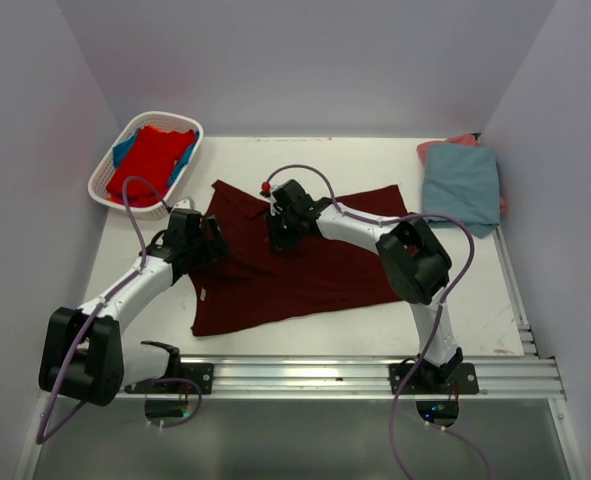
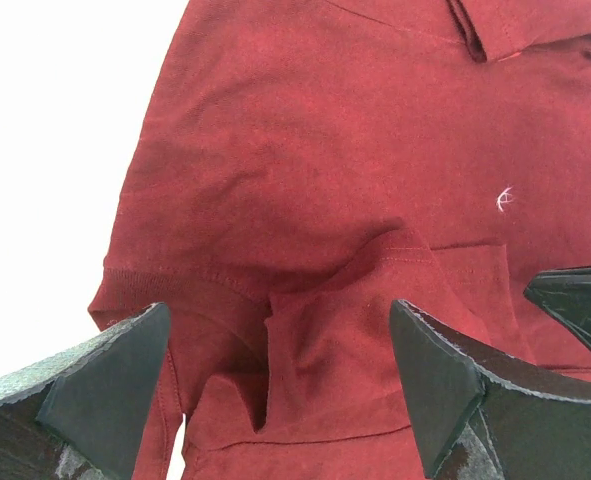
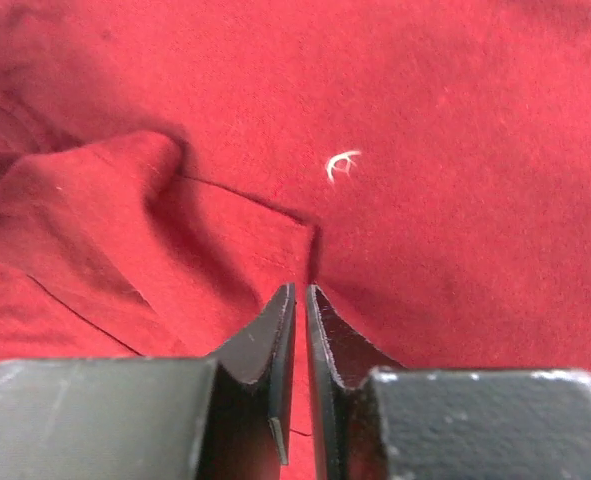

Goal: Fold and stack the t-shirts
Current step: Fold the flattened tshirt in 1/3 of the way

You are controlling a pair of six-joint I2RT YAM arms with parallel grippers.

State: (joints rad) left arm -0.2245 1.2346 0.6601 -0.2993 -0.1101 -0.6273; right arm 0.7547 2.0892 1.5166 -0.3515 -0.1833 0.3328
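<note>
top external: 1 maroon t-shirt [image 1: 315,282], 2 stacked t-shirts [image 1: 462,185]

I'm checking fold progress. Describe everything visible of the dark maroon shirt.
The dark maroon shirt is soft knit cloth with a collar and a small white embroidered mark. It lies spread and wrinkled on the white table, one sleeve crumpled. The left gripper is open astride it; the right gripper is shut near the collar.

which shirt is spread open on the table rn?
The dark maroon shirt, centre. The red shirt is bunched in the basket; the grey-blue shirt lies folded at far right.
</note>
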